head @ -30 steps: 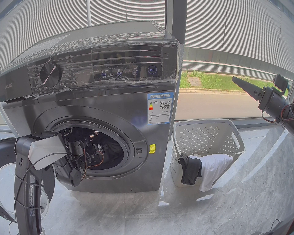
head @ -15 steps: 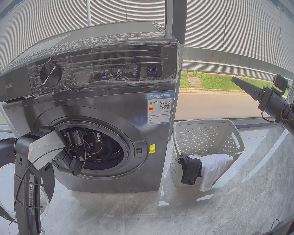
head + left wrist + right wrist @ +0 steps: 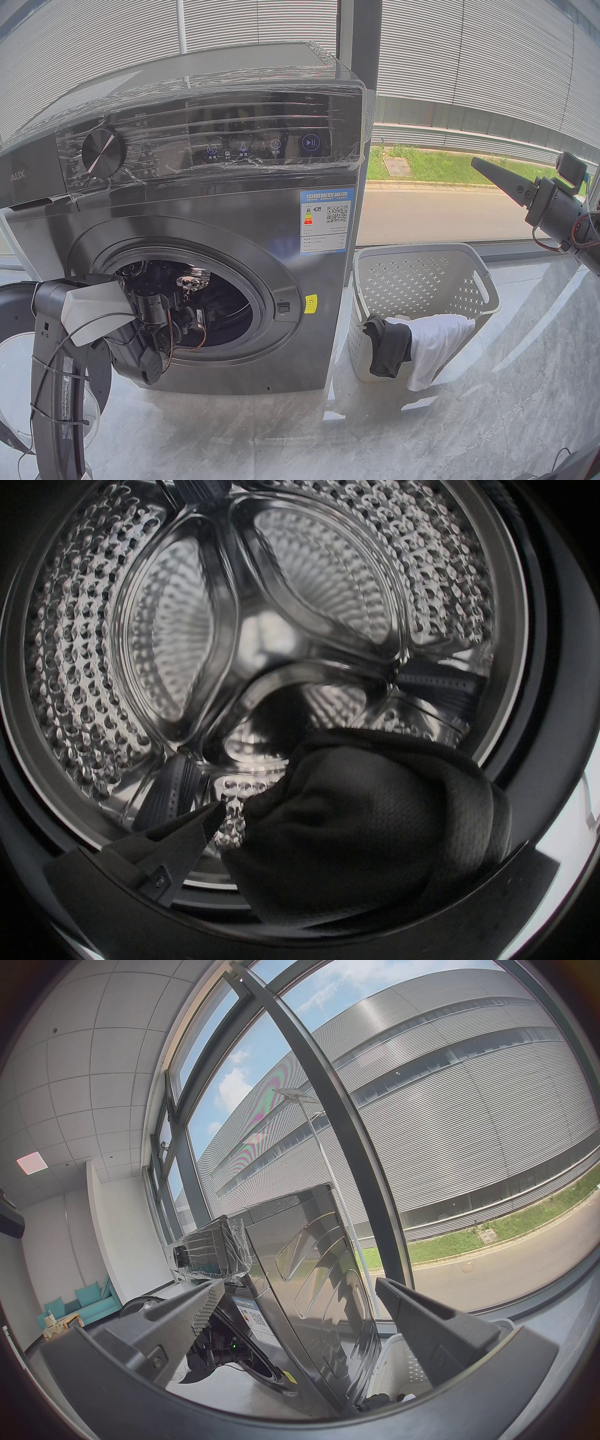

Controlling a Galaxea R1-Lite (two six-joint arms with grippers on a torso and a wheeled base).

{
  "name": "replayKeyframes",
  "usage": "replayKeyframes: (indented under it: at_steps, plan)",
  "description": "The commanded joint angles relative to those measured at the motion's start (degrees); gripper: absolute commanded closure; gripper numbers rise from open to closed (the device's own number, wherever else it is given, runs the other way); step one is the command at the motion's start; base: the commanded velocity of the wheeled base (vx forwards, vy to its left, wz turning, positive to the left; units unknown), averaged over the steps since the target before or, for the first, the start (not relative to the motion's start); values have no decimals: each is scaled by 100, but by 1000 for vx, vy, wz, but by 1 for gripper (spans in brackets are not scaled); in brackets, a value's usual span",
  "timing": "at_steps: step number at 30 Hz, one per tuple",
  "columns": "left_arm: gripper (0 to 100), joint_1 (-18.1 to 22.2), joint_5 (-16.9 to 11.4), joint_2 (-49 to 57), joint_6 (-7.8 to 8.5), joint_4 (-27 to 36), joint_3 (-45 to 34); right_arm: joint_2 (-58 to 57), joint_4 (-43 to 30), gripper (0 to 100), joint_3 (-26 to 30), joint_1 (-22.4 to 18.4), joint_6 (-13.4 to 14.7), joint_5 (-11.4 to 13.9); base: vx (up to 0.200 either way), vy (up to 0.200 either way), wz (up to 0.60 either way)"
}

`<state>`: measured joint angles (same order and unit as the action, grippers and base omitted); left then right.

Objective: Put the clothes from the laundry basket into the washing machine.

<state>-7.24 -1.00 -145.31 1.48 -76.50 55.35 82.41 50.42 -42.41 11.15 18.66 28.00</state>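
The washing machine [image 3: 250, 206] stands with its round door swung open to the left. My left arm is at the drum mouth, and its gripper [image 3: 300, 811] is open inside the steel drum [image 3: 187, 624]. One finger [image 3: 181, 842] shows bare; a dark garment [image 3: 369, 824] lies bunched over the other finger, at the drum's front lip. The white laundry basket [image 3: 487, 294] sits on the floor right of the machine, with a black garment [image 3: 390, 347] and a white garment [image 3: 437, 347] draped over its near rim. My right gripper [image 3: 494, 172] is open and empty, held high above and right of the basket.
The machine's open door [image 3: 12, 312] stands at the far left behind my left arm. A dark window post [image 3: 362, 37] rises just behind the machine and basket. Pale marble floor [image 3: 375, 437] spreads in front of both.
My left wrist rose at the drum mouth half a second ago and has dropped back down. The right arm, basket and draped clothes have stayed put.
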Motion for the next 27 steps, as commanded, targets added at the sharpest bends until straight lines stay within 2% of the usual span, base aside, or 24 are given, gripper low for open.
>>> replayKeyframes:
  at_steps: [1, 3, 4, 5, 8, 10, 12, 14, 16, 18, 19, 20, 23, 25, 27]
  plan:
    - [0, 126, 109, -340, 213, 170, 1453, -32, 3, 0, 40, 10, 6, 4, 0, 0, 0]
    - [0, 74, 223, -278, 28, 117, 1356, -32, 3, 0, 40, 1, 6, 4, 0, 0, 0]
    - [0, 65, 232, -278, 19, 117, 1347, -32, 3, 0, 31, 1, 6, 4, 0, 0, 0]
    - [0, 12, 267, -252, -112, 38, 1330, -23, 3, 0, 31, 1, 6, 4, 0, 0, 0]
    - [0, 12, 293, -243, -130, -32, 1541, -5, 3, 0, 22, 1, 6, 12, 0, 0, 0]
    - [0, -5, 337, -226, -209, -58, 1734, -5, 3, 0, 31, 1, 6, 12, 0, 0, 0]
    - [0, -49, 460, -164, -394, -50, 1708, -14, 3, 0, 31, 1, 6, 12, 0, 0, 0]
    - [0, -102, 715, -120, -622, -41, 1585, -14, 3, 0, 31, 1, 6, 12, 0, 0, 0]
    - [0, -208, 1374, -129, -1229, 29, 1180, -5, 3, 0, 22, 1, 6, 12, 0, 0, 0]
    - [0, -260, 1752, -155, -1800, 135, 1040, -5, 3, 0, 14, 1, 6, 12, 0, 0, 0]
    - [0, -278, 1814, -164, -1897, 170, 1066, -5, 3, 0, 5, 1, 6, 12, 0, 0, 0]
    - [0, -313, 1972, -173, -2125, 232, 1172, -23, 3, 0, 14, 1, 14, 12, 0, 0, 0]
    - [0, -304, 2007, -208, -2134, 205, 1646, -32, 3, 0, 31, -8, 14, 12, 0, 0, 0]
    - [0, -313, 2007, -243, -2072, 232, 2042, -23, 3, 0, 22, -8, 14, 21, 0, 0, 0]
    - [0, -313, 1990, -234, -2002, 240, 2086, -5, 3, 0, 22, -8, 14, 21, 0, 0, 0]
